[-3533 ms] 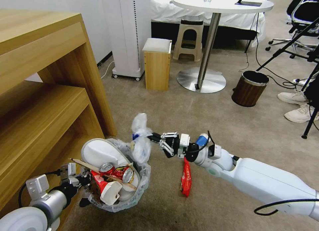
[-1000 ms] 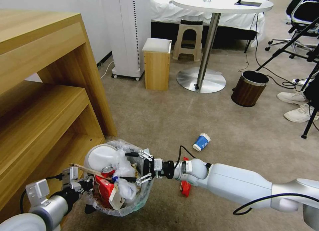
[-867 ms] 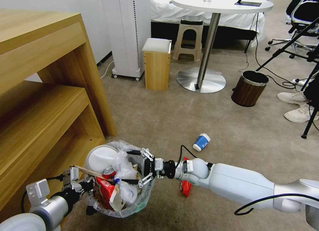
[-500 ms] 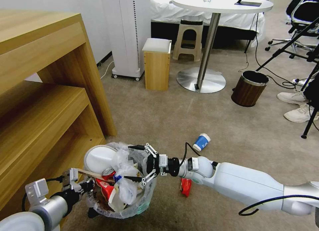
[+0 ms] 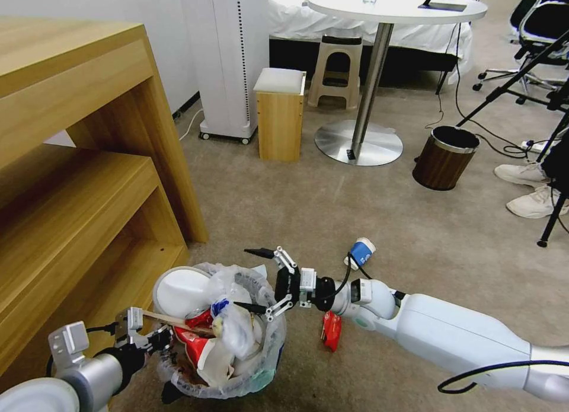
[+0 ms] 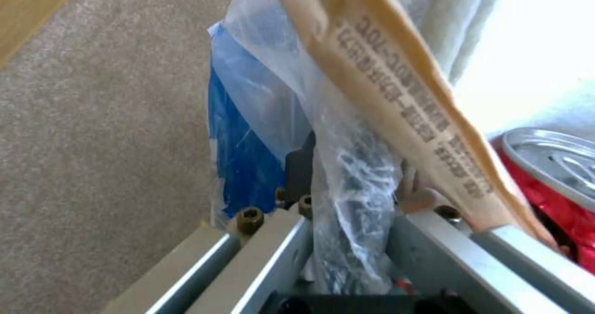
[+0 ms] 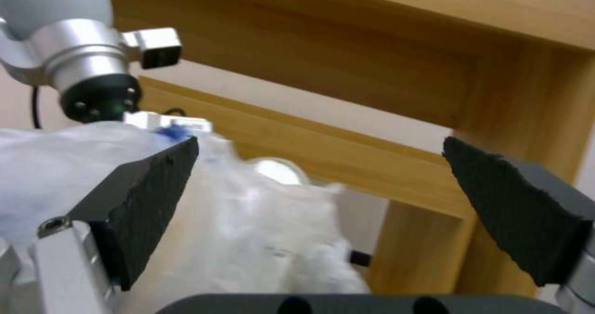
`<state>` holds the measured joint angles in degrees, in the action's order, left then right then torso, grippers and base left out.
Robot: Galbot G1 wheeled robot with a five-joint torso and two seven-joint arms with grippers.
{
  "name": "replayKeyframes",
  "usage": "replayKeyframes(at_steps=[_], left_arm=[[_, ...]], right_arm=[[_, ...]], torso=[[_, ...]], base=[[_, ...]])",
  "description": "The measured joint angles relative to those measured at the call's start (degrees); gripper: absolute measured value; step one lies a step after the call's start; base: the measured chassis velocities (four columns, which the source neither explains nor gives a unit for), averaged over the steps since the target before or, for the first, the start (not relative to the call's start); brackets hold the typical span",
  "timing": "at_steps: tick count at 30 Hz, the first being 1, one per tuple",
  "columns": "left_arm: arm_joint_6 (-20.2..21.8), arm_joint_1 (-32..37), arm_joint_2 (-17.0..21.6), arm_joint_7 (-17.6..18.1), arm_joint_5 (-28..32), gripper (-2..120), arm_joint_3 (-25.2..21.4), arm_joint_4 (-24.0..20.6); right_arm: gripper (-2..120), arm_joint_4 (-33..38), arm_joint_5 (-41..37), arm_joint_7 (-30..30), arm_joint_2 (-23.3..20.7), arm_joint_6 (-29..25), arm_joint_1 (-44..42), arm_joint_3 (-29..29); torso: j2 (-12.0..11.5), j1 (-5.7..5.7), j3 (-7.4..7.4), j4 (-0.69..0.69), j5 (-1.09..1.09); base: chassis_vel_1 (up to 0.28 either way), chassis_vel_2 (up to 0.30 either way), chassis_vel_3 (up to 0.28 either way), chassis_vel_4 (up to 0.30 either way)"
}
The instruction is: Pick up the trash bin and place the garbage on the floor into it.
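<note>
Since half a second ago, your right gripper [image 5: 256, 280] has drawn back from above the small round dark trash bin lined with crinkled translucent white plastic [image 5: 269, 364] toward its 3 o'clock rim, and the crumpled translucent plastic bag [image 5: 236, 328] it carried lies on top of the heap inside. Its fingers are spread wide with nothing between them; the right wrist view shows both dark pads [image 7: 148, 198] well apart.

Your left gripper [image 5: 155, 339] is at the bin's 9 o'clock rim, clamped onto the liner and wall; in the left wrist view the plastic [image 6: 347, 184] runs between its metal fingers [image 6: 273, 253]. The bin also holds a white slipper [image 5: 181, 288], a red can [image 5: 200, 318], a wooden stick [image 5: 172, 322] and a red-white carton [image 5: 204, 353].

On the beige-brown short-pile carpet [image 5: 284, 204], a red wrapper [image 5: 331, 331] lies just beside the bin at its 3 o'clock, under your right wrist. A blue paper cup [image 5: 360, 252] lies on its side farther out at 2 o'clock.

A light wooden shelf unit [image 5: 77, 163] stands at 9 to 11 o'clock. At 12 o'clock are a small wooden stool [image 5: 280, 112] and a round white pedestal table [image 5: 397, 9]; a brown wood-grain bin with a metal rim [image 5: 444, 157] stands at 2 o'clock.
</note>
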<state>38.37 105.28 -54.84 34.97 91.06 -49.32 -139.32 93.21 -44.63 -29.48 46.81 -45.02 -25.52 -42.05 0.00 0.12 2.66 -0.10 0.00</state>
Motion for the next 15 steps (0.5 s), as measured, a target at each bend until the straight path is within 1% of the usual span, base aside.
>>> replayKeyframes(at_steps=[1, 4, 5, 7, 9, 10, 12, 15], left_arm=[[0.00, 0.00, 0.00, 0.00, 0.00, 0, 0.00, 0.00], [1.04, 0.43, 1.21, 2.53, 2.15, 0, -0.74, -0.26], [1.04, 0.43, 1.21, 2.53, 2.15, 0, -0.74, -0.26], [1.51, 0.91, 1.61, 4.06, 3.39, 0, -1.15, -0.60], [1.61, 1.00, 1.61, 4.47, 3.70, 0, -1.24, -0.71], [2.00, 1.22, 1.60, 5.59, 4.48, 0, -1.34, -0.88], [2.05, 1.12, 1.75, 5.98, 4.72, 0, -1.34, -0.88], [2.03, 0.90, 1.86, 6.26, 5.19, 0, -1.37, -1.12]], right_arm=[[100, 0.00, 0.00, 0.00, 0.00, 0.00, 0.00, 0.00], [100, -0.38, 0.11, -0.44, -1.58, -0.40, -1.75, 3.21], [100, -0.38, 0.11, -0.44, -1.58, -0.40, -1.75, 3.21], [100, -0.94, 0.06, -0.75, -2.69, -0.87, -2.86, 5.23], [100, -1.12, 0.03, -0.89, -2.95, -0.95, -3.12, 5.73], [100, -1.47, -0.18, -1.17, -3.70, -1.08, -3.73, 7.12], [100, -1.65, -0.28, -1.37, -4.66, -1.15, -4.37, 8.60], [100, -1.52, -0.29, -1.47, -5.26, -1.18, -4.45, 8.99]], torso=[[0.00, 0.00, 0.00, 0.00, 0.00], [0.00, 0.00, 0.00, 0.01, 0.01], [0.00, 0.00, 0.00, 0.01, 0.01], [0.00, 0.00, 0.00, -0.01, 0.00], [0.00, 0.00, 0.00, -0.01, 0.00], [0.00, 0.00, 0.00, 0.00, 0.01], [0.00, 0.00, 0.00, 0.00, -0.01], [0.00, 0.00, 0.00, -0.01, -0.01]], base=[[0.000, 0.000, 0.000, 0.000], [0.000, 0.000, 0.000, 0.000], [0.000, 0.000, 0.000, 0.000], [0.000, 0.000, 0.000, 0.000], [0.000, 0.000, 0.000, 0.000], [0.000, 0.000, 0.000, 0.000], [0.000, 0.000, 0.000, 0.000], [0.000, 0.000, 0.000, 0.000]])
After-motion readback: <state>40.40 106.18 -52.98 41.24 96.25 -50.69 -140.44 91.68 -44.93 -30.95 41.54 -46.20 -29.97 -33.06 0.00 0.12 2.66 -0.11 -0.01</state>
